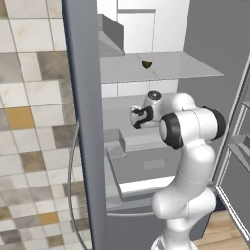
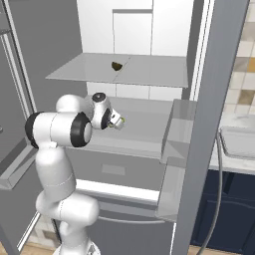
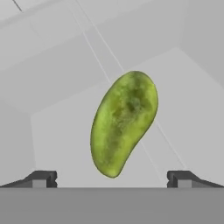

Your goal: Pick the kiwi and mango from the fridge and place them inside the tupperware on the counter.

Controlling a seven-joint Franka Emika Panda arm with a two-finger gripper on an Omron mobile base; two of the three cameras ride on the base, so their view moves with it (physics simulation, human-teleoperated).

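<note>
- I see the mango (image 3: 124,123) lying on a middle fridge (image 1: 205,53) shelf, dead ahead of my fingers (image 3: 112,179) and centred between them.
- Its long axis runs tilted, nearly along my line of approach.
- My fingers stand spread wide, holding nothing.
- The kiwi (image 1: 146,64) sits on the shelf above.
- In the base views, the arm hides most of the mango.

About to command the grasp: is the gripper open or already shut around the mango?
Open. In the hand view the gripper has its fingertips spread wide, with the mango lying ahead on the fridge shelf, untouched.
</note>
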